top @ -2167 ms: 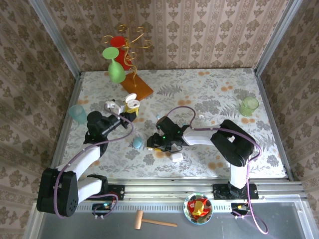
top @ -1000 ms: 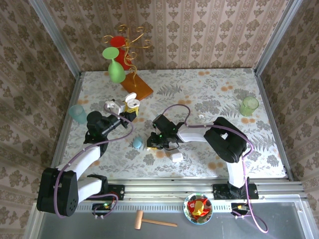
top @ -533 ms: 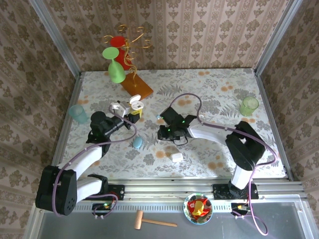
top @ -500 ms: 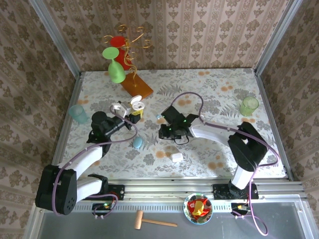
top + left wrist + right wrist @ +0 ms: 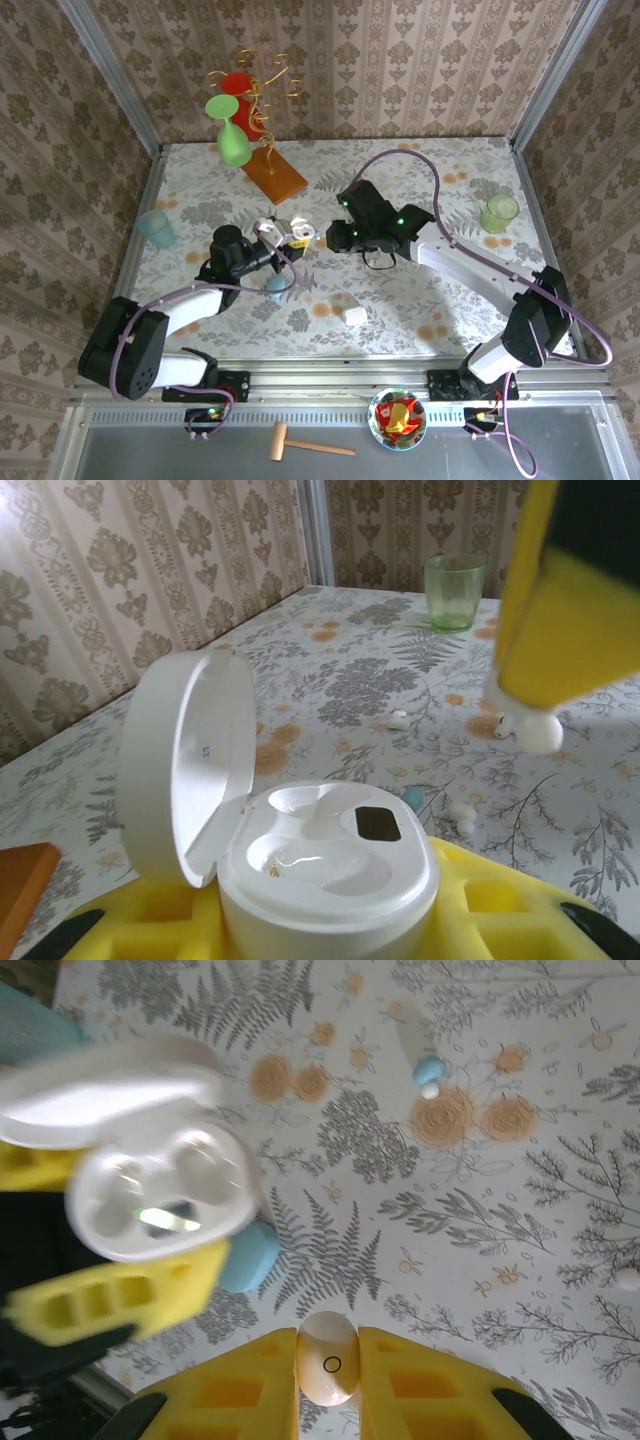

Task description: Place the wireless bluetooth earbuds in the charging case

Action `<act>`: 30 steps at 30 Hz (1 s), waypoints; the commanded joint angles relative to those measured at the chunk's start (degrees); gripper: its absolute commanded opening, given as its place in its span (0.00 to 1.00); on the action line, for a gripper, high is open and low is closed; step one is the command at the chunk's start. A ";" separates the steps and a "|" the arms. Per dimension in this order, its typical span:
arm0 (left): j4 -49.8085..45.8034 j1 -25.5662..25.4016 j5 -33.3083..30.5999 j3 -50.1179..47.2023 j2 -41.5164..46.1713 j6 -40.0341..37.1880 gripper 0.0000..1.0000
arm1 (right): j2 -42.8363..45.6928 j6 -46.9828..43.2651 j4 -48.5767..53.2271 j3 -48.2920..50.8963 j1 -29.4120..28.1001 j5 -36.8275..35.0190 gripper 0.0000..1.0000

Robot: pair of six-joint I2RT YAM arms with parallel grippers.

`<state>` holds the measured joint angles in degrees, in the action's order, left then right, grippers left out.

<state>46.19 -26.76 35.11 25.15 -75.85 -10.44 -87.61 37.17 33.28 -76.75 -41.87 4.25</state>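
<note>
Case (image 5: 330, 872) base hidden, clamped in left jaws; right jaws pinch 1 earbud (image 5: 326, 1356).

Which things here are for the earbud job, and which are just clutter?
Job: open white case in the left gripper; white earbud in the right gripper; loose blue earbud; blue case, probably.
Clutter: green cup, teal cup, glass rack, hammer, candy bowl.

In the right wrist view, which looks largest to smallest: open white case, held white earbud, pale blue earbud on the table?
1. open white case
2. white earbud, though nearest the camera
3. pale blue earbud
</note>
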 commanded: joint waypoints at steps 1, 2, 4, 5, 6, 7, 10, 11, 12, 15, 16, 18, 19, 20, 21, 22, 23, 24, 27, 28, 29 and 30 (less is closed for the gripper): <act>3.93 -1.48 1.36 0.91 -0.87 -2.15 0.13 | 1.85 -1.65 1.63 -2.71 0.08 0.77 0.19; 3.74 -1.77 1.36 1.06 -1.24 -2.43 0.13 | 1.69 -1.74 1.29 -3.30 0.10 1.17 0.19; 3.07 -2.32 1.36 1.54 -1.84 -2.99 0.13 | 0.76 -2.09 0.98 -4.48 0.03 2.36 0.19; 2.70 -2.49 1.37 1.73 -1.97 -3.08 0.13 | 0.31 -2.21 0.79 -4.92 0.05 2.75 0.19; 2.51 -2.67 1.36 1.92 -2.15 -3.29 0.13 | -0.28 -2.20 0.34 -5.32 0.03 3.30 0.19; 2.20 -2.83 1.36 2.22 -2.27 -3.48 0.13 | -0.93 -2.36 0.04 -5.77 0.03 3.84 0.19; 1.37 -3.12 1.34 2.69 -2.26 -3.88 0.13 | -2.61 -2.53 -0.62 -6.98 0.04 5.26 0.19; 1.27 -3.25 1.36 2.83 -2.19 -3.92 0.13 | -3.06 -2.45 -1.01 -7.17 0.03 5.65 0.19; 1.27 -3.38 1.36 2.87 -2.27 -4.02 0.13 | -3.49 -2.37 -1.40 -7.35 0.03 6.12 0.19; 1.39 -3.65 1.36 3.06 -2.36 -3.74 0.13 | -4.68 -2.08 -2.23 -7.54 0.09 7.08 0.19; 1.78 -3.65 1.36 3.18 -2.45 -3.42 0.13 | -5.03 -2.18 -2.16 -7.69 0.07 7.26 0.19; 3.22 -3.73 1.36 3.07 -2.76 -2.54 0.13 | -5.35 -2.06 -2.16 -7.47 0.09 7.37 0.19; 3.46 -3.86 1.36 3.15 -2.96 -2.40 0.13 | -5.53 -2.01 -3.35 -7.35 0.03 7.67 0.19; 3.46 -3.98 1.36 3.33 -3.11 -2.46 0.13 | -5.64 -1.87 -3.97 -7.21 0.08 7.85 0.19; 3.33 -4.06 1.36 3.54 -3.31 -2.52 0.13 | -5.74 -1.69 -4.28 -6.98 0.10 8.13 0.19; 3.36 -4.09 1.36 3.71 -3.47 -2.48 0.13 | -5.82 -1.49 -4.66 -6.81 0.04 8.23 0.19; 3.34 -4.17 1.36 3.65 -3.51 -2.51 0.13 | -5.85 -1.43 -4.95 -6.63 0.03 8.47 0.19; 3.33 -4.25 1.36 3.77 -3.50 -2.41 0.13 | -5.91 -1.42 -5.05 -6.54 0.03 8.66 0.18; 3.01 -4.60 1.36 4.03 -3.51 -2.57 0.13 | -6.32 -1.40 -5.15 -6.31 0.03 8.81 0.18; 2.79 -4.69 1.36 4.20 -3.45 -2.66 0.13 | -6.54 -1.40 -5.08 -6.38 0.05 8.76 0.18; 2.65 -4.70 1.35 4.30 -3.42 -2.66 0.13 | -6.68 -1.46 -5.07 -6.31 0.03 8.69 0.18; 2.67 -4.78 1.28 4.31 -3.29 -2.66 0.13 | -6.88 -1.52 -4.94 -6.29 0.07 8.40 0.18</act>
<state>47.16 -30.89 35.51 27.66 -79.15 -12.75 -93.36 35.77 29.23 -82.78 -41.87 11.68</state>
